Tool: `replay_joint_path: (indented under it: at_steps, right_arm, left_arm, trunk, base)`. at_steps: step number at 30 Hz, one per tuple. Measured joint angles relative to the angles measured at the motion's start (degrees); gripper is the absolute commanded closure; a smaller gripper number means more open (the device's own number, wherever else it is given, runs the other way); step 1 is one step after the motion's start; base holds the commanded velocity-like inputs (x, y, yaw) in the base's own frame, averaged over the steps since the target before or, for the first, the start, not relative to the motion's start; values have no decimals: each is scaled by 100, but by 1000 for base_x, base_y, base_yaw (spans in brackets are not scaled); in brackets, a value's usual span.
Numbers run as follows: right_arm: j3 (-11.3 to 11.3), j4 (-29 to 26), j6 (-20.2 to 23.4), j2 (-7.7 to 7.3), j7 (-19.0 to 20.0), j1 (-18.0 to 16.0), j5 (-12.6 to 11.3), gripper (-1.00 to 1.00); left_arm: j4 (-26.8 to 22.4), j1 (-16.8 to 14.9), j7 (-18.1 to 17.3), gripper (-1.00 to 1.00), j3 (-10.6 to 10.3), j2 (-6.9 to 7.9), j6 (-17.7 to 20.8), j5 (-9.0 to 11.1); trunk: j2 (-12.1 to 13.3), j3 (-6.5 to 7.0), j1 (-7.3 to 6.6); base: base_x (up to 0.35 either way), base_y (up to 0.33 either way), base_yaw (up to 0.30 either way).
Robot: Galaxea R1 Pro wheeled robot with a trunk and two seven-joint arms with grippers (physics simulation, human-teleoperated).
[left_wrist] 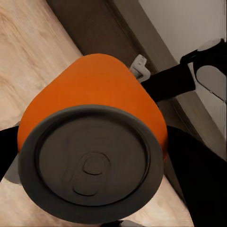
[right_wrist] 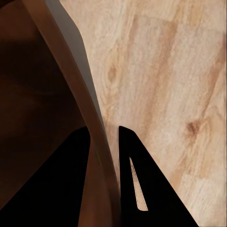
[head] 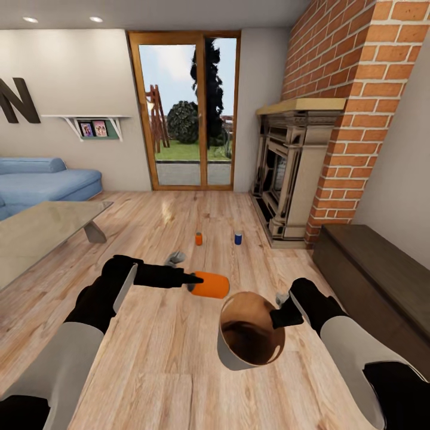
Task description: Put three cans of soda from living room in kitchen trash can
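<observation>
living room, head view: left gripper (head: pixel 192 282) pinches an orange can (head: pixel 210 285), held on its side above the wood floor (head: pixel 149 358), just left of the bin's mouth and not inside it. in the left wrist view the can (left_wrist: pixel 94 142) sits end-on, its dark top facing the camera, and black fingers (left_wrist: pixel 7 146) show at its edges.

right gripper (head: pixel 278 312) is clamped on the rim of the grey bin (head: pixel 249 329), which is held off the floor and tilted so the brown inside faces up and toward the camera. in the right wrist view the 2 black fingers (right_wrist: pixel 135 179) straddle the bin wall (right_wrist: pixel 80 71), one inside, one outside.

2 more cans stand upright on the floor farther ahead, well apart from the grippers: a 2nd orange can (head: pixel 199 239) and a blue can (head: pixel 238 238), near the brick fireplace (head: pixel 286 173).

glass table (head: pixel 42 230) and blue sofa (head: pixel 42 179) at left; glass doors (head: pixel 185 110) at the far wall; dark bench (head: pixel 376 275) at right.
</observation>
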Motion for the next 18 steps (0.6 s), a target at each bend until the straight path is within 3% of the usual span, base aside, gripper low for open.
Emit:
replay_joint_path:
  at_steps: [6,9,11,18]
  right_arm:
    - [0,0,11,15,-55,-3,-55,100]
    - [1,0,7,16,-65,-2,-32,100]
    - [-1,0,12,17,-63,-4,-67,100]
    - [8,0,6,47,-76,-1,-19,100]
  left_arm:
    - [-111,-3,-427,100,-109,2,0,8]
    - [-155,-3,-602,100,-334,-19,0,11]
    - [-171,-3,-659,100,-545,-48,0,5]
    - [-185,2,-688,100,-701,-71,0,-17]
  trunk:
    - [0,0,0]
    - [0,0,0]
    - [0,0,0]
    - [0,0,0]
  base:
    - [0,0,0]
    - [0,0,0]
    - [0,0,0]
    - [0,0,0]
